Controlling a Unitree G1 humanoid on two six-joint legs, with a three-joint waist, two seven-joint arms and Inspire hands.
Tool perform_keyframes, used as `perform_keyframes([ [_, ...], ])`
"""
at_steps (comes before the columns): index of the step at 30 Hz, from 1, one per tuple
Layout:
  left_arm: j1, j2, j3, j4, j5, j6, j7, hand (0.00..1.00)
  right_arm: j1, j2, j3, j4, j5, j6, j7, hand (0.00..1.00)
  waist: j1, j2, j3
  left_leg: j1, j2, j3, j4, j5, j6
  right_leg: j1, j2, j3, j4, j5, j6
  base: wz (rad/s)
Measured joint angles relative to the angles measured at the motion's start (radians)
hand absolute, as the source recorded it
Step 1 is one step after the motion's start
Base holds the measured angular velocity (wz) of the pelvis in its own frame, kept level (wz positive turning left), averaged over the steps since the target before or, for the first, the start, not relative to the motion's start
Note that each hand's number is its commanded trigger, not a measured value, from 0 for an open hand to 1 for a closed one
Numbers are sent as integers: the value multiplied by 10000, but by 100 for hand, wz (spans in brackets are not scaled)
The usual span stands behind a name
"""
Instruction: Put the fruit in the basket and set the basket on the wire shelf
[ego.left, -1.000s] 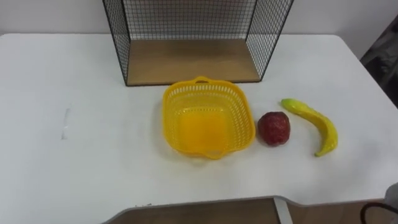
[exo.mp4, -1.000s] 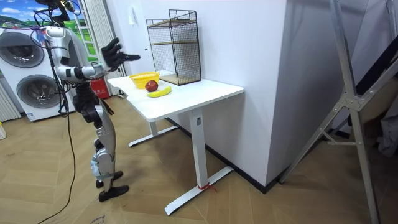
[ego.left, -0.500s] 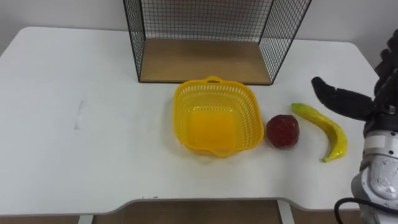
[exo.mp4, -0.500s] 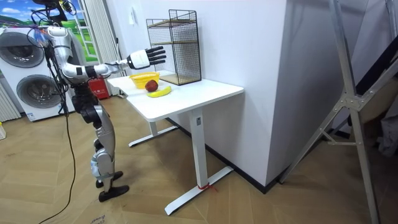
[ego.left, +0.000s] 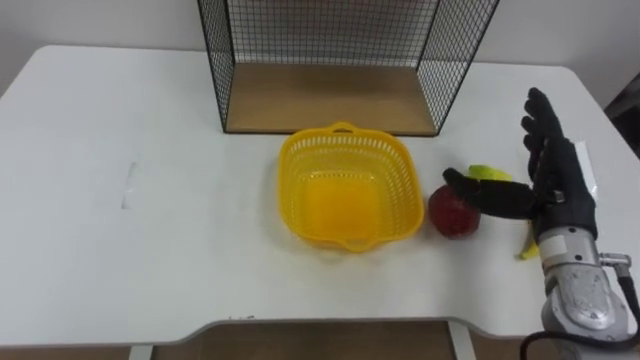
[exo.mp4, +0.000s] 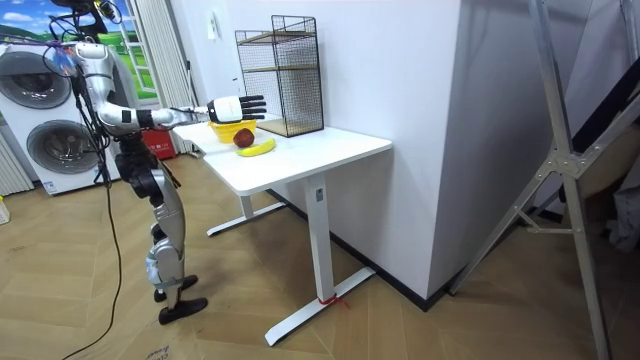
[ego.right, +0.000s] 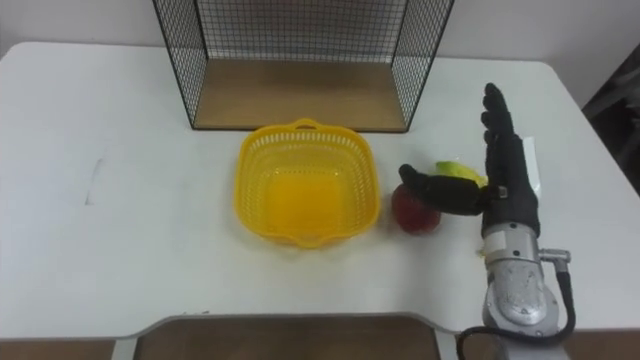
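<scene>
The right hand (ego.left: 562, 190) hangs over the banana (ego.left: 488, 173) with straight, spread fingers and holds nothing. The apple (ego.left: 452, 213) lies on the table (ego.left: 100, 200) just beside the empty basket (ego.left: 288, 190) (on its right side). The apple looks firm and smooth and may roll, so grasp it around the middle from above.

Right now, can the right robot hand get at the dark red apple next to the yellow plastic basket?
Probably yes. The right robot hand hovers open over the yellow banana, thumb above the dark red apple, nothing between them; the yellow plastic basket sits left of the apple.
</scene>
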Motion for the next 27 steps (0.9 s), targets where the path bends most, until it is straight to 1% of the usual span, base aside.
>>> perform_keyframes([
  [8, -16, 3, -33, 1, -2, -3, 48, 0, 107, 2, 88, 112, -533, 3, 235, 0, -14, 12, 10, 54, 6, 1, -12, 0, 0, 95, 24, -1, -5, 0, 0, 0],
  [13, -12, 21, -452, 7, -1, -39, 118, 0, 106, 17, 373, 535, -673, 3, 380, 0, -14, 19, 16, 78, 2, -4, -31, -1, 1, 115, 33, -1, -5, 3, -3, 0],
  [20, 77, 23, -462, 7, 2, -47, 136, 0, 105, 17, 387, 600, -700, 3, 558, 0, -28, 25, 17, 107, 3, -5, -92, -1, 1, 114, 25, -1, -16, 3, -3, 0],
  [27, 53, 23, -453, -12, 214, -50, 138, 0, 106, 64, 390, 825, -1304, -8, 589, 0, -21, 66, 18, 115, 3, -10, -94, -1, 1, 123, 17, -1, -25, 3, -3, 0],
])
